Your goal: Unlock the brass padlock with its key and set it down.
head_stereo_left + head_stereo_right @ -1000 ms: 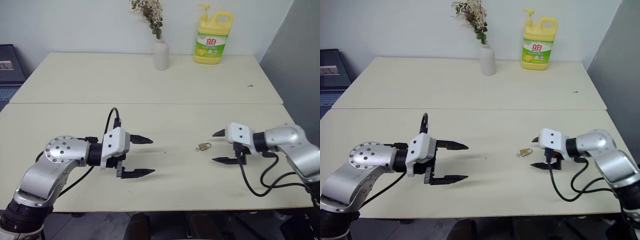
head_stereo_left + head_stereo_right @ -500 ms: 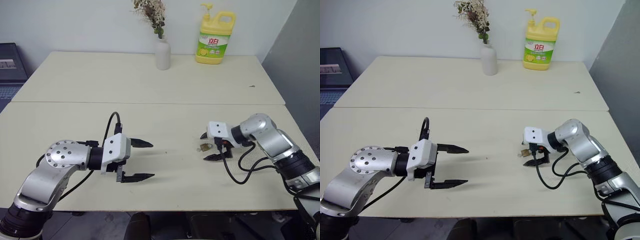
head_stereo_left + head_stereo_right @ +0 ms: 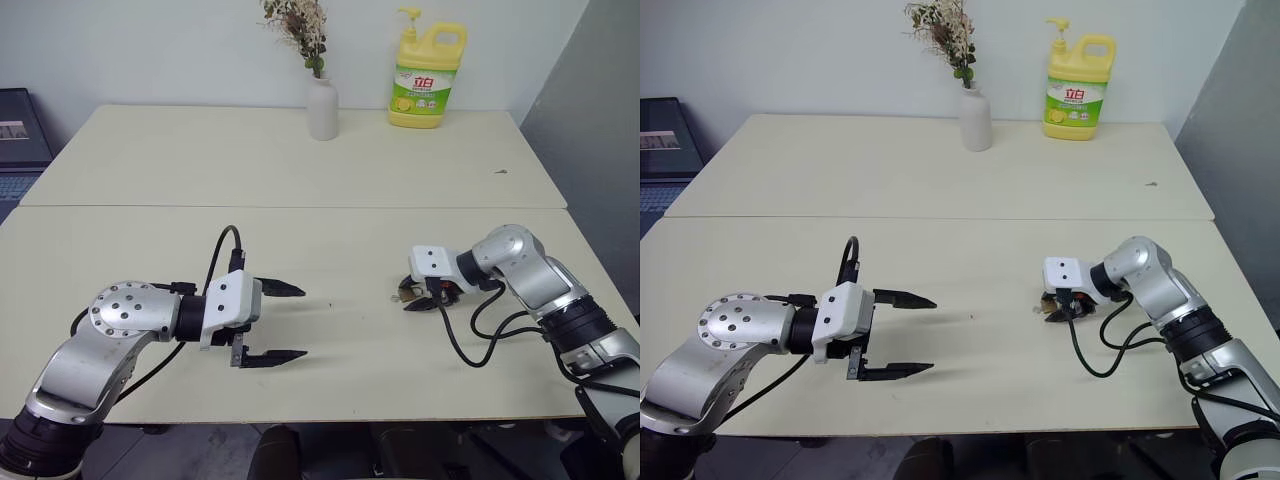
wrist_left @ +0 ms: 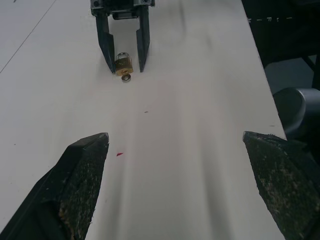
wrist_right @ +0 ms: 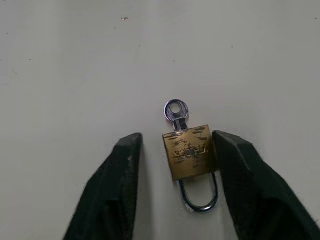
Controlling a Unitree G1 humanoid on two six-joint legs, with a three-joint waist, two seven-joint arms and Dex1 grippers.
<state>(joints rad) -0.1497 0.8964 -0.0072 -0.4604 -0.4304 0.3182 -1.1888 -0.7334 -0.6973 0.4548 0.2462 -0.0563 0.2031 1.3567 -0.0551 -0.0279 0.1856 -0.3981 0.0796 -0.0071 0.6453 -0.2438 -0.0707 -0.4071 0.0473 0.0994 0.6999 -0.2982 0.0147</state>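
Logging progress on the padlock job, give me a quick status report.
Left gripper open, hanging over the table. Right gripper straddling the brass padlock, one finger touching, not clamped. Key in lock, lying flat. Nothing in the way.

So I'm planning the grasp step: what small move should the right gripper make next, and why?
Probably finish closing. The right gripper straddles the brass padlock lying flat on the table; one finger looks about to touch its side, while the other stands off with a gap. The key sticks out of the body ahead of the fingertips, left free for the open left gripper.
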